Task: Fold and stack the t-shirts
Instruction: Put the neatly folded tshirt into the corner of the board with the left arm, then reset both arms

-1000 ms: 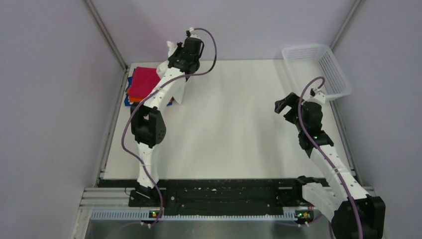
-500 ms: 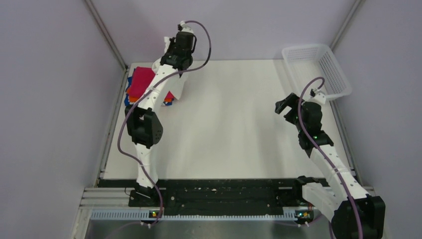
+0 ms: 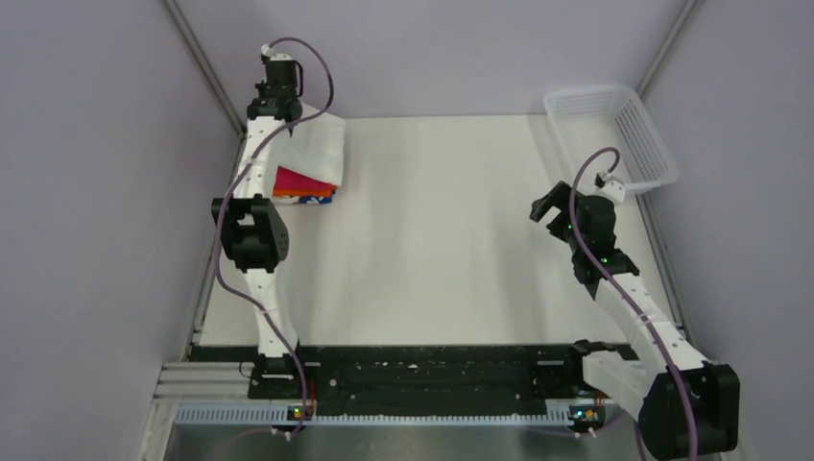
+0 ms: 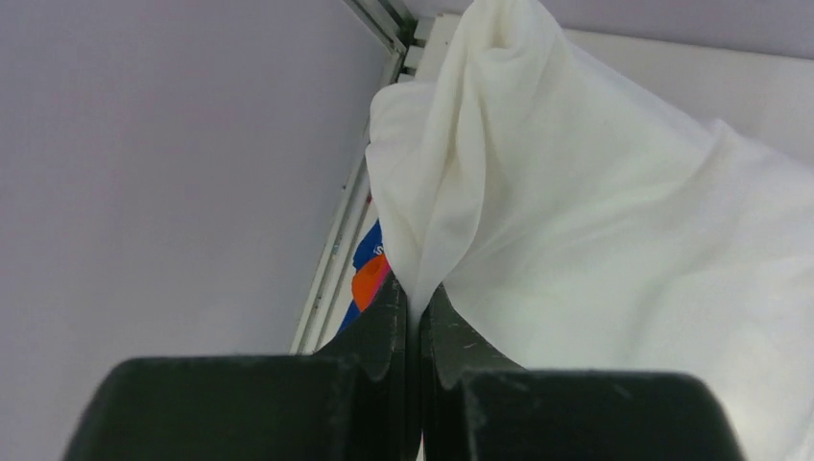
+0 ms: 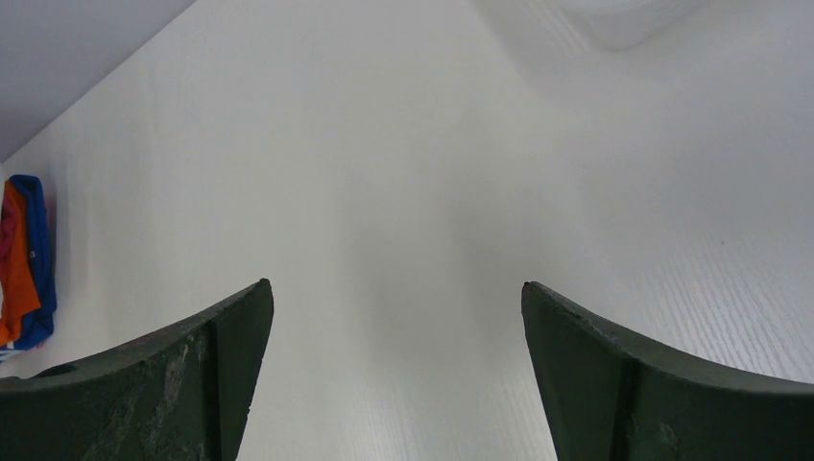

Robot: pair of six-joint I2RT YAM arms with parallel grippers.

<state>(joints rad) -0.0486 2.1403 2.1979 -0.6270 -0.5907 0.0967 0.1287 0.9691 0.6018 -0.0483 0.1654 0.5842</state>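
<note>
- The white table point(image 3: 451, 240) sits inside pale lilac walls, with a white mesh basket point(image 3: 614, 130) at its far right corner.
- At the far left corner we see the stack point(image 3: 305, 189) of folded magenta-red, orange and blue t-shirts, lying against the left wall.
- Our left gripper point(image 4: 415, 293) is pinched tight on a bunched edge of the white t-shirt point(image 4: 595, 221), with the jaws pressed together around the cloth.
- From that pinch the white cloth falls away to the right and toward us. It drapes over the far part of the stack, so only the coloured near edges peek out.
- The pinch point is above and behind the stack, close to the wall. We judge that the coming move is to lower the shirt along that line until it lies flat on the pile.
- Our right gripper point(image 5: 395, 285) has its jaws spread wide and holds nothing. It hovers over bare table, well apart from the stack, so the left arm is the nearer one.
</note>
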